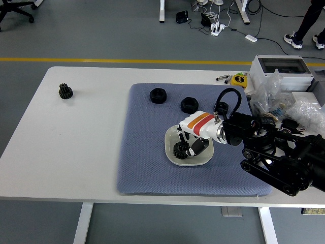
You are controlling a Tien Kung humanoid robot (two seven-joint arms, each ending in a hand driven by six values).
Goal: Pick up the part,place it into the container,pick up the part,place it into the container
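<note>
While the right robot hand (190, 145) hung over the white bowl (172, 157), its fingers looked clamped around a black gear (180, 149) sitting just inside the rim, not obviously let go yet. That gear seemed like a small, rigid, toothed lump, probably fairly dense and not fragile, so pinching across the teeth would've gripped fine. Further out on the blue mat (147, 152) sat three black ring parts (158, 95), and another gear (65, 91) lay way off on the worktop (86, 147) to the left.
</note>
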